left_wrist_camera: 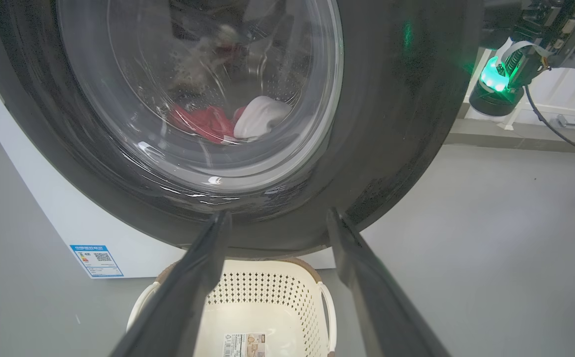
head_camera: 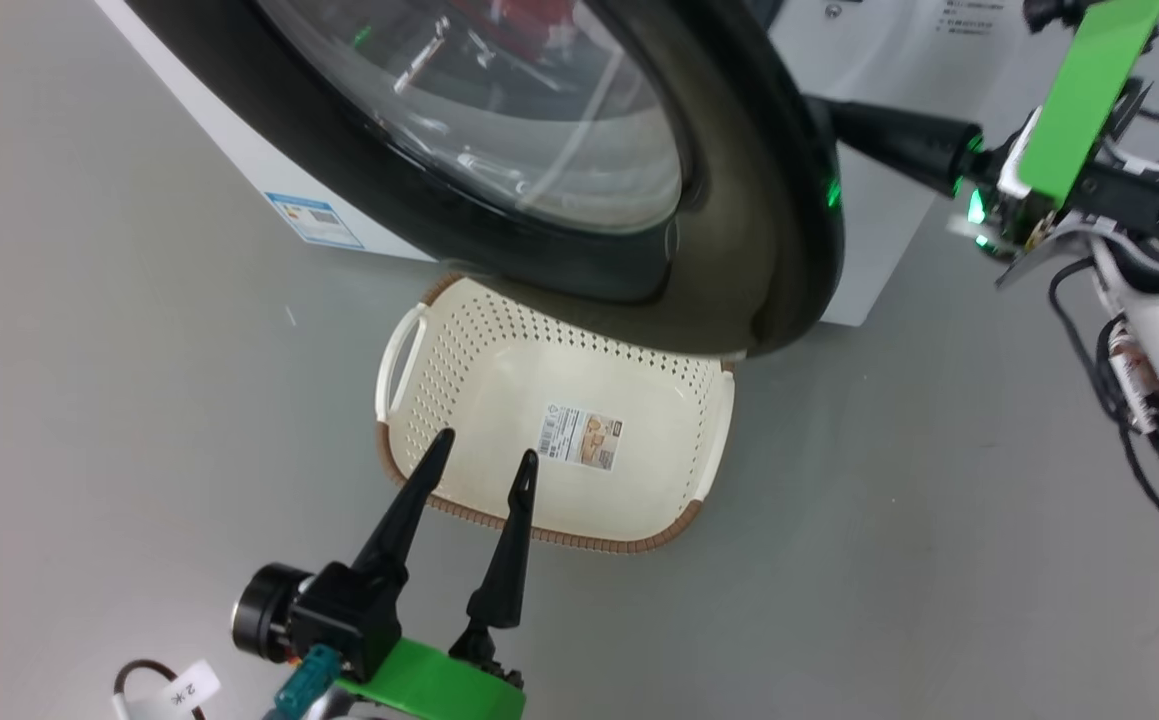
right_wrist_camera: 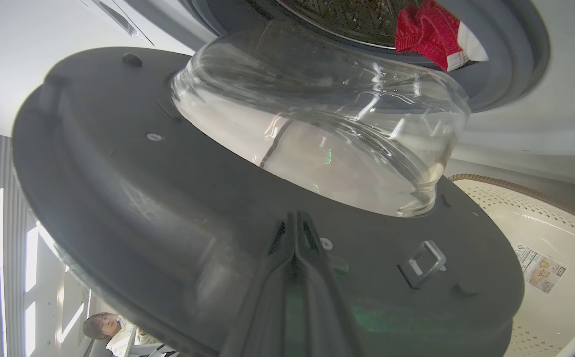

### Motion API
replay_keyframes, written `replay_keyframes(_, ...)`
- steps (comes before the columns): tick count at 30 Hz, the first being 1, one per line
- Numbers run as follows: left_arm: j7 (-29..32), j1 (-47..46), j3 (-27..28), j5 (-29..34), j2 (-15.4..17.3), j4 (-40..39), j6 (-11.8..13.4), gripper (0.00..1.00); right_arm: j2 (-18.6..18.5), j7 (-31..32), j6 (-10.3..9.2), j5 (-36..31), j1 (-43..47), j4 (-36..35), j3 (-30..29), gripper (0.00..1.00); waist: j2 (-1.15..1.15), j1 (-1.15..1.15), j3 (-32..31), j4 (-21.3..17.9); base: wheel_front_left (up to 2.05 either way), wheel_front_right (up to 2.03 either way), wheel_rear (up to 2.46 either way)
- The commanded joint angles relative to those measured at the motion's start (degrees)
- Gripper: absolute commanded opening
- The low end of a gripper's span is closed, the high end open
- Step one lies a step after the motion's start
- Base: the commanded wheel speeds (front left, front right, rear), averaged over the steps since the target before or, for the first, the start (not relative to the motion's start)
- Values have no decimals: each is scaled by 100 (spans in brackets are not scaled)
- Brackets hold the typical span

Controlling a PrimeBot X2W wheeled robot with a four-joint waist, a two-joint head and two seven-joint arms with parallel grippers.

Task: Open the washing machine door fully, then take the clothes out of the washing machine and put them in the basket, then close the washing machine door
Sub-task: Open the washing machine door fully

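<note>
Door [head_camera: 769,200]: glossy black rim, bulging clear glass, ajar, hiding the far end of the basket
Basket [head_camera: 714,440]: cream perforated plastic, brown woven rim, on floor [head_camera: 139,420] below door
Clothes [left_wrist_camera: 208,121]: red and white, blurred through glass, inside drum [right_wrist_camera: 347,15]
Left tool [head_camera: 487,446]: spread, above basket
Right tool [right_wrist_camera: 295,218]: pressed together, tips at door's matt inner face

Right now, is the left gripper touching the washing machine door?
Apart. Head view shows bare basket between the open left gripper and the washing machine door.
</note>
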Motion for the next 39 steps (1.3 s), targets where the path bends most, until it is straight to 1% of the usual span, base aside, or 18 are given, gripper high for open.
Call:
replay_keyframes(1,-44,108,221,49,60,-111,10,100,196,61,39,-86,210,-281,81,0,0,0,-168,39,0,0,0)
replay_keyframes(9,-44,300,244,69,60,-99,7,100,314,104,39,-163,725,-607,77,0,0,0,-450,183,0,0,0)
replay_keyframes(19,-44,578,427,159,60,-73,-30,100,542,134,39,-252,1351,-945,82,0,0,0,-796,415,0,0,0)
replay_keyframes(26,-44,761,500,204,60,-58,-51,100,701,215,39,-314,1817,-1138,163,0,0,0,-1048,643,0,0,0)
replay_keyframes(39,-44,947,677,264,60,-56,-58,100,921,279,39,-375,2204,-1349,193,0,0,0,-1227,1048,0,0,0)
